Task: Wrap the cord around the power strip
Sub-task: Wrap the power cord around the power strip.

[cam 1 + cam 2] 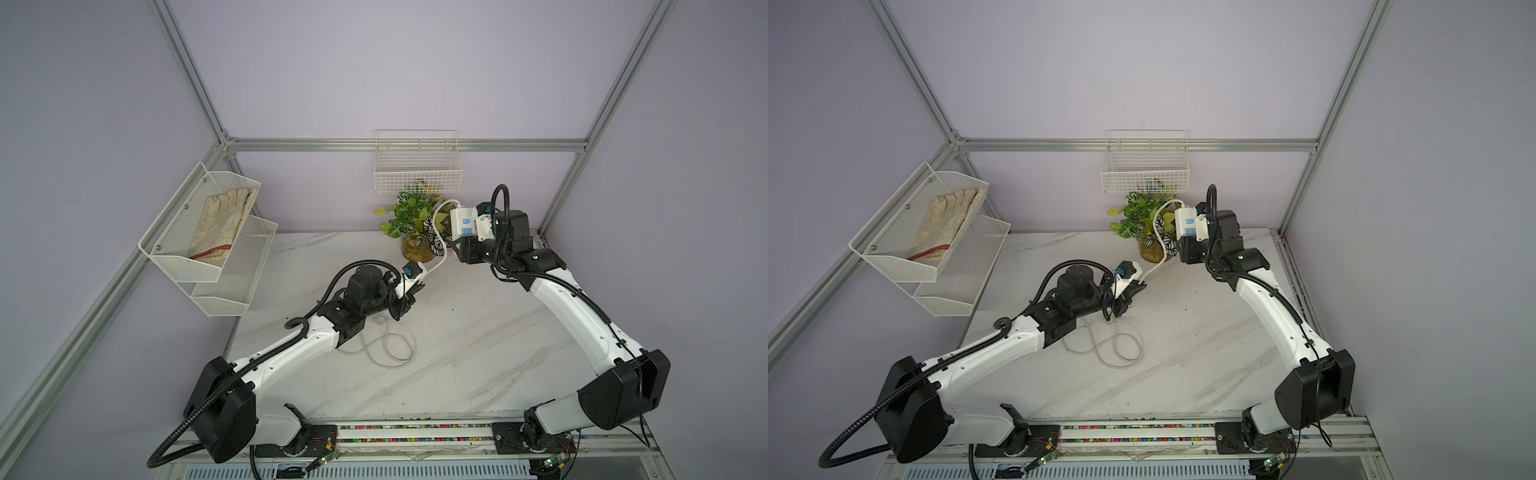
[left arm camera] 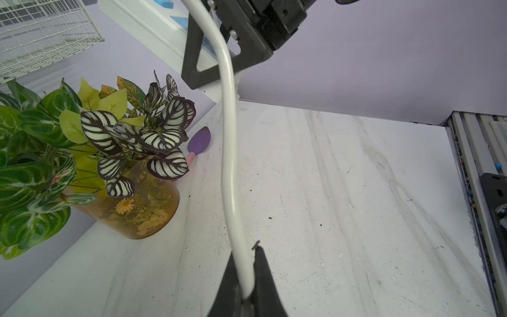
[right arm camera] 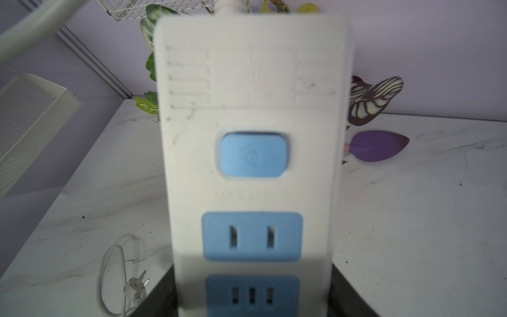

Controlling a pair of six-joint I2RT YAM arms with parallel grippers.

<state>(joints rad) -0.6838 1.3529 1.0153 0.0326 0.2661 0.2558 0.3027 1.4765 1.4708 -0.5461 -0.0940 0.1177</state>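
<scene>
Nearest, the left gripper [image 1: 417,286] is pinched closed on the cord [image 2: 229,164], above slack loops and the plug [image 3: 135,285] lying on the marble table [image 1: 478,332]. Farther back, the right gripper [image 1: 465,243] clamps the lower end of the power strip [image 1: 462,222], held raised and roughly upright, blue sockets facing the camera, cord end uppermost. From there the cord arcs down past a potted plant [image 1: 411,216]. On the left wall, a mesh rack [image 1: 183,266] holds a pale glove [image 1: 224,220]; behind, a wire basket [image 1: 417,183] hangs, contents unclear.
</scene>
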